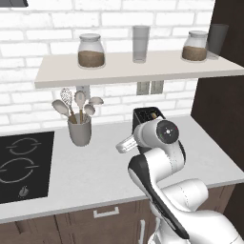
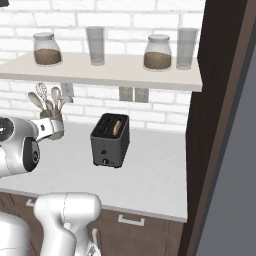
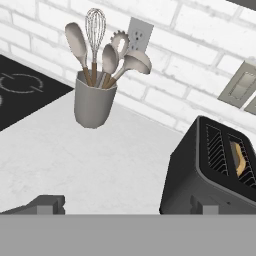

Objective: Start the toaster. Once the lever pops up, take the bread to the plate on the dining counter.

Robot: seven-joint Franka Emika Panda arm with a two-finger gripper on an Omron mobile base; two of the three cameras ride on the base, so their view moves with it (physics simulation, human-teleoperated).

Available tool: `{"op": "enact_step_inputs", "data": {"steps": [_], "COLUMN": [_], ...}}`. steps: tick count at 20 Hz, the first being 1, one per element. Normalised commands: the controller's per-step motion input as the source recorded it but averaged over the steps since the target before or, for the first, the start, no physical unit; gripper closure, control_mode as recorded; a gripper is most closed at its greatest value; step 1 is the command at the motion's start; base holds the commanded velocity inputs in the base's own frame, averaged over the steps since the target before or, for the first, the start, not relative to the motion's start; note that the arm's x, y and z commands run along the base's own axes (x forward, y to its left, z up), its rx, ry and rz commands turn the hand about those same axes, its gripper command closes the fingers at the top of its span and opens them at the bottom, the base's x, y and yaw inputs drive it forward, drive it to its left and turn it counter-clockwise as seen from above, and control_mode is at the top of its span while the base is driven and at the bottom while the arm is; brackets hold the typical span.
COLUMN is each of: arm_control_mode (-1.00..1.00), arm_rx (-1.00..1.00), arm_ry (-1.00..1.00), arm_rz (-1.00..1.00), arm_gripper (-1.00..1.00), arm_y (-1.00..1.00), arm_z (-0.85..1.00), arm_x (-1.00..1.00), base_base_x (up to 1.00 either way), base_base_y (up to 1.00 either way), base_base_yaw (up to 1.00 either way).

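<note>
My gripper (image 3: 125, 205) hangs released above the tabletop (image 3: 100, 160) beside the toaster (image 2: 110, 140), bread (image 2: 117, 128) still slotted, lever (image 2: 105, 161) pressed: toaster started.

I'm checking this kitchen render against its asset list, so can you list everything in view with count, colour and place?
toaster: one, dark grey, on the white worktop near the back wall
bread: one slice, tan, standing in a toaster slot
lever: one, black, low on the toaster's front face
utensil holder: one, grey cup holding spoons and a whisk, left of the toaster
cooktop: one, black, set into the worktop's left end
shelf: one, pale, on the brick wall
jars: two, clear with brown contents, on the shelf
glasses: two, clear, on the shelf
wall outlets: grey plates, below the shelf
gripper: one, dark fingertips, open, above the worktop beside the toaster
</note>
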Motion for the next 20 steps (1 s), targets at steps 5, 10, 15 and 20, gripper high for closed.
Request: {"op": "enact_step_inputs", "data": {"steps": [5, 10, 15, 20], "arm_control_mode": [-1.00, -1.00, -1.00, -1.00], "arm_rx": [0.00, 0.00, 0.00, 0.00], "arm_ry": [0.00, 0.00, 0.00, 0.00], "arm_rz": [0.00, 0.00, 0.00, 0.00], "arm_gripper": [-1.00, -1.00, -1.00, -1.00], "arm_y": [0.00, 0.00, 0.00, 0.00], "arm_z": [0.00, 0.00, 0.00, 0.00], "arm_x": [0.00, 0.00, 0.00, 0.00], "base_base_x": [0.00, 0.00, 0.00, 0.00], "base_base_y": [0.00, 0.00, 0.00, 0.00], "base_base_yaw": [0.00, 0.00, 0.00, 0.00]}}
